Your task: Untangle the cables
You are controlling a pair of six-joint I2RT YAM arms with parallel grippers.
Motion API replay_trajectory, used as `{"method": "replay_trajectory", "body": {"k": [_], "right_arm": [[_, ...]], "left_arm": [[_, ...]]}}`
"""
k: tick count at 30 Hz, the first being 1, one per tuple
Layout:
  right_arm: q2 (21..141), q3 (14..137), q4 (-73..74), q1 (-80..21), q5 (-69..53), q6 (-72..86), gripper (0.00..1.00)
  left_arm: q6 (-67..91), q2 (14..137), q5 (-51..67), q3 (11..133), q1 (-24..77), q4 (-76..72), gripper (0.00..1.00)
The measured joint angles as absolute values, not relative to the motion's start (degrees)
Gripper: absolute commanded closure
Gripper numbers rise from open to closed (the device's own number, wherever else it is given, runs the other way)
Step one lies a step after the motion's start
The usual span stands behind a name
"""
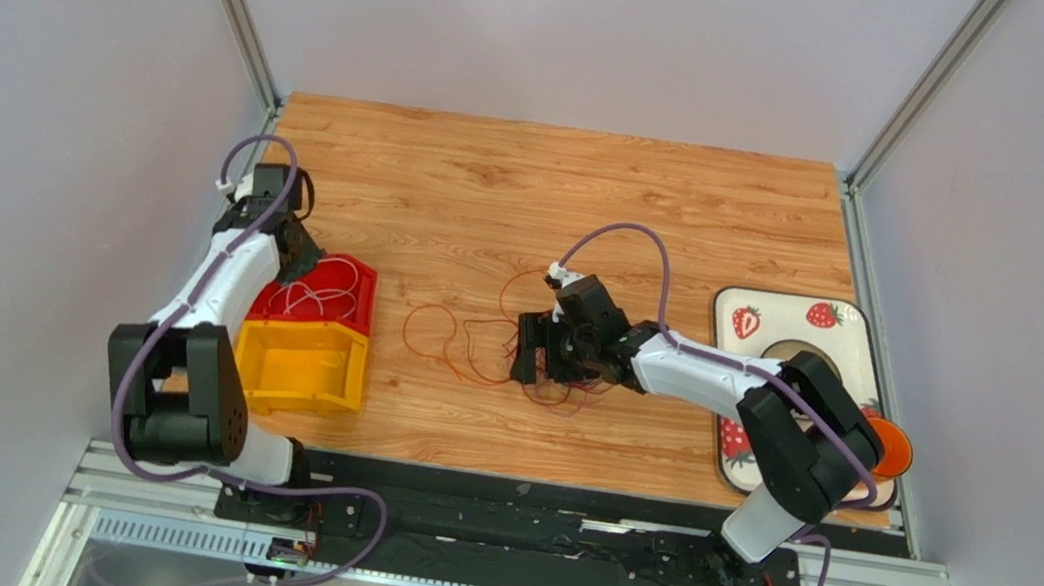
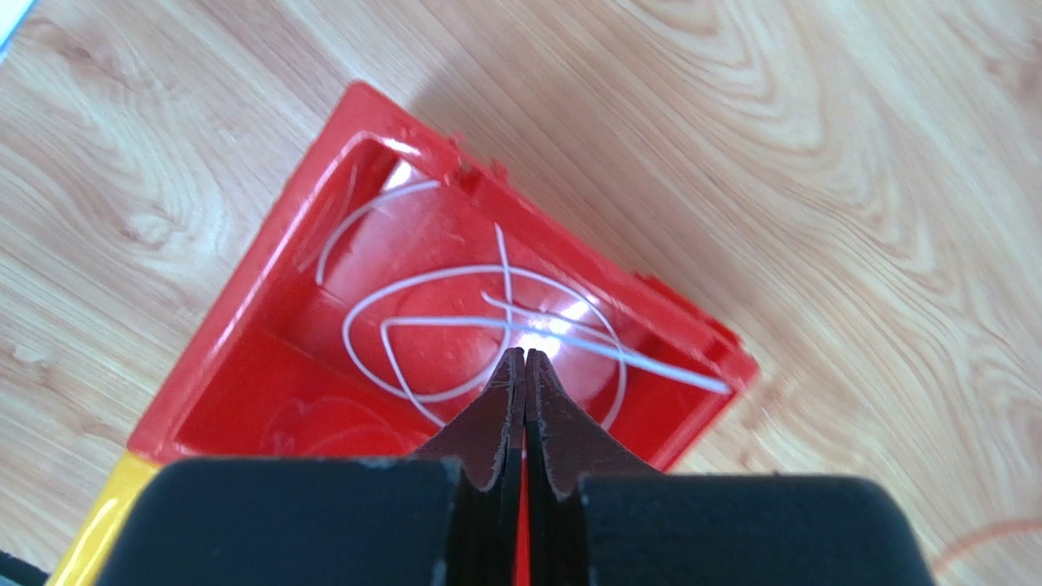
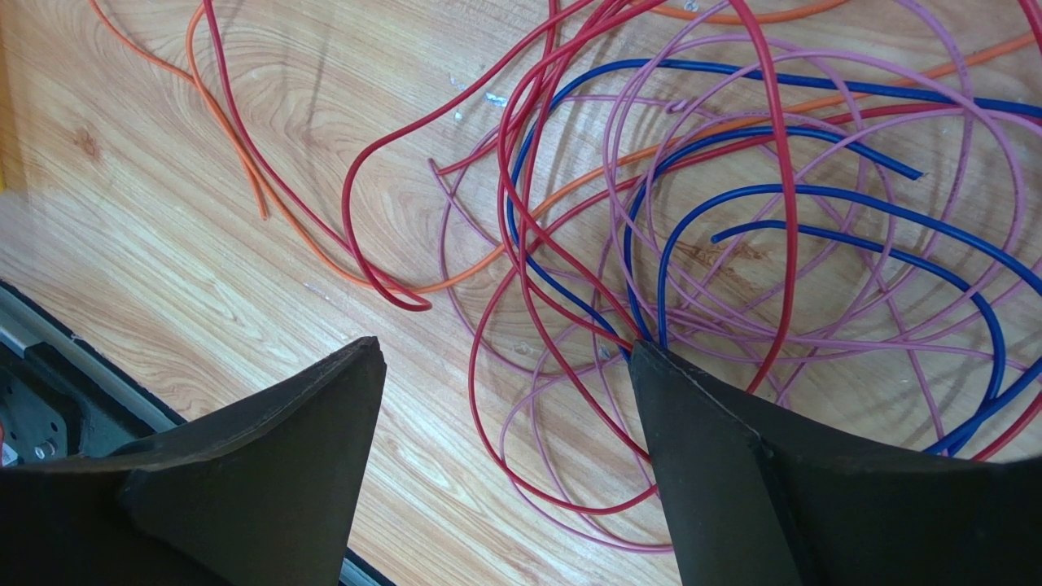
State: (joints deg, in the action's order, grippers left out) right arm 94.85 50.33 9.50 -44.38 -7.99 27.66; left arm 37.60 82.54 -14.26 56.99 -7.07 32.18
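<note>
Left gripper: fingers pressed fully together, tips directly above a thin white wire coiled in the red plastic bin beneath. Right gripper: jaws spread wide. The red, blue, pink and orange cables lie tangled on the wooden table below and ahead of its tips.

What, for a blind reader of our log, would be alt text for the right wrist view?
A tangle of thin cables, red, blue, pink and orange, lies looped on a wooden table. The open right gripper hangs over its edge, black fingers apart, holding nothing.
</note>
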Motion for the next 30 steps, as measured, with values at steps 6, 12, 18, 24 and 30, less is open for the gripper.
{"method": "replay_trajectory", "body": {"k": [6,12,18,24,30], "right_arm": [[94.6,50.3,9.5,-44.6,-7.8,27.3,0.18],[90.7,47.2,10.2,-45.0,-9.8,26.5,0.17],[79.1,52.4,19.4,-45.1,-8.3,25.5,0.15],[75.7,62.3,28.6,-45.2,2.3,25.6,0.15],[75.7,58.6,38.0,-45.2,11.1,31.0,0.13]], "left_arm": [[37.2,72.1,-9.3,55.8,-7.1,33.2,0.69],[35.5,64.6,-6.1,58.4,-6.0,37.1,0.59],[33.1,58.9,-5.0,63.2,1.9,41.7,0.58],[32.6,55.4,-5.1,63.4,16.9,42.7,0.59],[32.9,55.7,-4.9,52.7,33.8,38.0,0.61]]}}
